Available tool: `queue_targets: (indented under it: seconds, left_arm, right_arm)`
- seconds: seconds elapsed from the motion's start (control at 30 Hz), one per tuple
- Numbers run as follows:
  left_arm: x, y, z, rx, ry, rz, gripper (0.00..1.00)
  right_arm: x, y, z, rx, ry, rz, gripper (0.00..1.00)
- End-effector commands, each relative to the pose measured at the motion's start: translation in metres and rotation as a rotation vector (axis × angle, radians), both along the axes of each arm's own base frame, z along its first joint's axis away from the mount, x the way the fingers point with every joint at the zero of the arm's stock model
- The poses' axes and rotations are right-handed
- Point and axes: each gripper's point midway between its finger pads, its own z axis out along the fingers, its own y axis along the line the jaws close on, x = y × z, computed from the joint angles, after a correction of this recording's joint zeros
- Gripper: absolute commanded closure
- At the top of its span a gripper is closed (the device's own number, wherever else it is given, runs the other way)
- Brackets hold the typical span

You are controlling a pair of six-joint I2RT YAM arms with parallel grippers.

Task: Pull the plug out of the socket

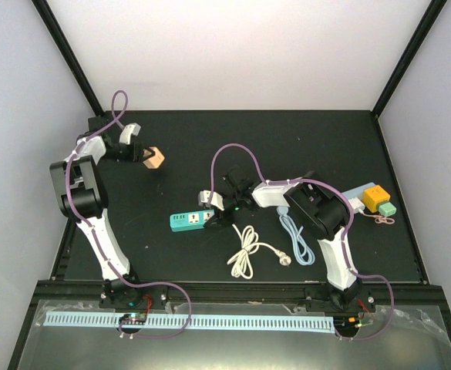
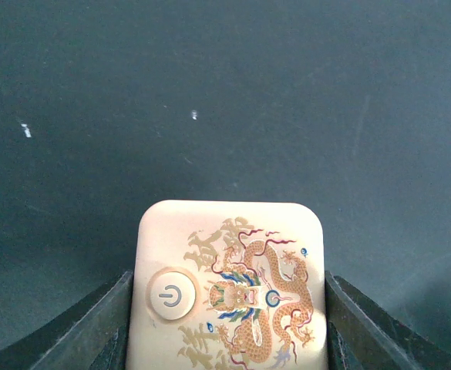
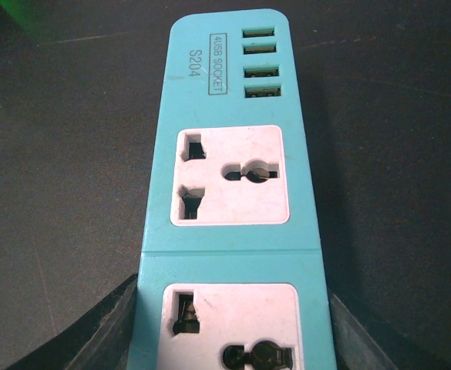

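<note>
The plug [image 1: 156,159] is a beige cube with a dragon print and a round power button. It sits at the back left, well apart from the socket. My left gripper [image 1: 145,156] is shut on it; in the left wrist view the plug [image 2: 229,285] fills the gap between the dark fingers [image 2: 94,331]. The socket is a teal power strip [image 1: 188,222] with white outlets and USB ports, lying mid-table. My right gripper [image 1: 217,208] is shut on its right end; in the right wrist view the strip [image 3: 229,154] runs away from the fingers [image 3: 94,339], its outlets empty.
A coiled white cable [image 1: 244,250] and a light blue cable [image 1: 296,239] lie in front of the strip. An orange adapter [image 1: 375,198], a green adapter [image 1: 386,208] and a pale block [image 1: 356,193] sit at the right edge of the black mat [image 1: 302,139].
</note>
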Motion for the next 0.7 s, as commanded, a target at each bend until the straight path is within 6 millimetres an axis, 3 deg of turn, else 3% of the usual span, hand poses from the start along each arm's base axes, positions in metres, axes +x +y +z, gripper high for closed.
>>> queue_targets:
  seconds: [0.0, 0.13, 0.23, 0.3, 0.47, 0.67]
  left_arm:
    - [0.02, 0.01, 0.01, -0.025, -0.025, 0.041, 0.71]
    - [0.021, 0.016, 0.0, 0.002, -0.001, 0.061, 0.61]
    - [0.023, 0.022, -0.006, 0.016, 0.016, 0.082, 0.59]
    - [0.023, 0.026, -0.01, 0.034, 0.027, 0.097, 0.52]
    - [0.022, 0.031, -0.01, 0.067, 0.026, 0.114, 0.34]
    - [0.02, 0.037, -0.01, 0.106, 0.032, 0.138, 0.25]
  right_arm:
    - [-0.011, -0.036, -0.06, -0.211, 0.093, -0.072, 0.99]
    - [-0.012, -0.035, -0.06, -0.212, 0.095, -0.07, 0.99]
    - [-0.011, -0.035, -0.061, -0.213, 0.097, -0.07, 0.99]
    - [-0.012, -0.035, -0.06, -0.213, 0.098, -0.069, 0.99]
    - [-0.011, -0.036, -0.061, -0.214, 0.099, -0.07, 0.99]
    - [-0.012, -0.035, -0.061, -0.214, 0.101, -0.069, 0.99]
